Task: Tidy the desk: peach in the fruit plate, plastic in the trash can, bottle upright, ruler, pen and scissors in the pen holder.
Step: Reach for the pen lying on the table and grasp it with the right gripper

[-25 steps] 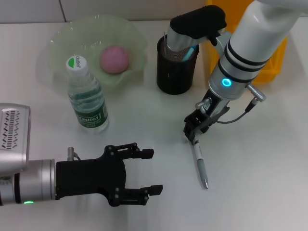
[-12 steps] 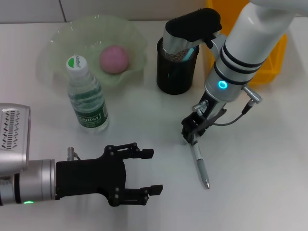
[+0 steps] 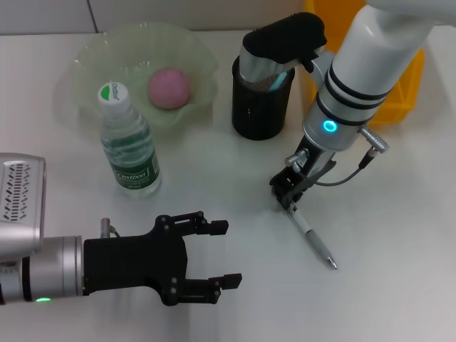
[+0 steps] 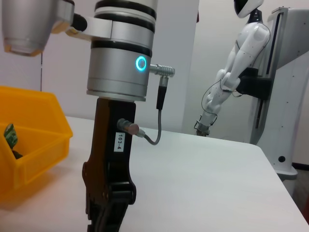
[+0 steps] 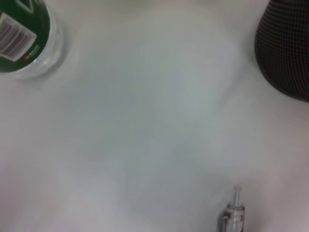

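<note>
A silver pen (image 3: pixel 312 236) slants across the table, its upper end between the fingers of my right gripper (image 3: pixel 288 201), which is closing on it; its tip points to the front right. The pen's end (image 5: pixel 234 212) also shows in the right wrist view. The pink peach (image 3: pixel 169 87) lies in the green fruit plate (image 3: pixel 92 53). The bottle (image 3: pixel 128 146) stands upright in front of the plate. The black mesh pen holder (image 3: pixel 260 110) holds a teal item; my right arm hides most of its contents. My left gripper (image 3: pixel 217 255) hovers open at the front left.
The yellow bin (image 3: pixel 410 92) stands at the back right behind my right arm; the left wrist view shows it (image 4: pixel 34 145) with a green scrap inside. The pen holder (image 5: pixel 285 48) and bottle base (image 5: pixel 21 38) flank bare table in the right wrist view.
The pen has swung about its upper end, its tip moving from straight toward the front out to the front right. The left arm has not moved.
</note>
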`<state>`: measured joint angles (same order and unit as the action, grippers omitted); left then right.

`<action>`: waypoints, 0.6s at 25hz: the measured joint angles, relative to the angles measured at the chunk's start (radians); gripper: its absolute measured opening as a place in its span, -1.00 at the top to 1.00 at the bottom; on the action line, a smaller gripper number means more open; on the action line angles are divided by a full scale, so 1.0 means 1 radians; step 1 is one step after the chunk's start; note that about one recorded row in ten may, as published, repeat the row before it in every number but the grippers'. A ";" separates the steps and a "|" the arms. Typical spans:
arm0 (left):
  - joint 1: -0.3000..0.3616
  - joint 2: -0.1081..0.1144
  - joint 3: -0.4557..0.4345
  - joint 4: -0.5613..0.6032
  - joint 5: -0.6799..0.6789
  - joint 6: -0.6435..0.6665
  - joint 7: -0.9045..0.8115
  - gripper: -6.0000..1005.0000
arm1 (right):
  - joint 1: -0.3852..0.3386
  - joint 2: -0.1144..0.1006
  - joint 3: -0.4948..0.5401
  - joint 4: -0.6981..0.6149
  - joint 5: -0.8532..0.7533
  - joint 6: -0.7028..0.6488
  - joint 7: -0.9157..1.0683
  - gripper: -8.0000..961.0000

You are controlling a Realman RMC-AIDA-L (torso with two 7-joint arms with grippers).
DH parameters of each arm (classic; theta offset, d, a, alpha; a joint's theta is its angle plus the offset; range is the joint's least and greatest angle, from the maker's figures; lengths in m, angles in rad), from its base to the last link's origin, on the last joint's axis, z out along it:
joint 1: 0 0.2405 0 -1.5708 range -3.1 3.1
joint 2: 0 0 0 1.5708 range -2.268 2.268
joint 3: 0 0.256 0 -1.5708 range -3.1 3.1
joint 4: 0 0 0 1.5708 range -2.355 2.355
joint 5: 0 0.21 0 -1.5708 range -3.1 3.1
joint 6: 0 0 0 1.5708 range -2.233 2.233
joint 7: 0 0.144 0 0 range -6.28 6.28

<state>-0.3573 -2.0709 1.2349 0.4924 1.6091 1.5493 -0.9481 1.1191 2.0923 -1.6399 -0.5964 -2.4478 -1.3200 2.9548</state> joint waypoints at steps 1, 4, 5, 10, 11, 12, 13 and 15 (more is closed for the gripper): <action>0.000 0.000 0.000 0.000 0.000 0.000 0.000 -0.59 | -0.002 0.000 -0.003 -0.007 -0.002 -0.001 0.000 0.58; -0.001 0.000 0.000 0.000 0.000 0.000 -0.001 -0.59 | -0.013 0.000 -0.014 -0.031 -0.004 -0.002 0.000 0.71; -0.001 0.000 0.000 0.000 0.000 0.000 -0.001 -0.59 | -0.017 0.000 -0.015 -0.040 -0.004 -0.004 0.000 0.77; -0.002 0.000 0.000 0.000 0.000 0.002 -0.004 -0.59 | -0.041 -0.002 -0.017 -0.096 -0.007 -0.027 0.000 0.88; -0.002 0.000 0.000 0.000 0.000 0.002 -0.005 -0.59 | -0.041 -0.003 -0.017 -0.099 -0.011 -0.029 -0.001 0.88; -0.002 0.000 0.000 0.000 0.000 0.003 -0.005 -0.59 | -0.042 -0.003 -0.018 -0.102 -0.017 -0.031 -0.001 0.88; -0.002 0.000 0.000 0.000 0.000 0.003 -0.005 -0.59 | -0.043 -0.002 -0.020 -0.118 -0.032 -0.043 0.000 0.88; -0.002 0.000 0.000 0.000 0.000 0.003 -0.006 -0.59 | -0.045 -0.002 -0.020 -0.128 -0.038 -0.052 0.000 0.88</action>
<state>-0.3590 -2.0708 1.2348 0.4924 1.6091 1.5526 -0.9542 1.0738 2.0905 -1.6604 -0.7242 -2.4856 -1.3716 2.9545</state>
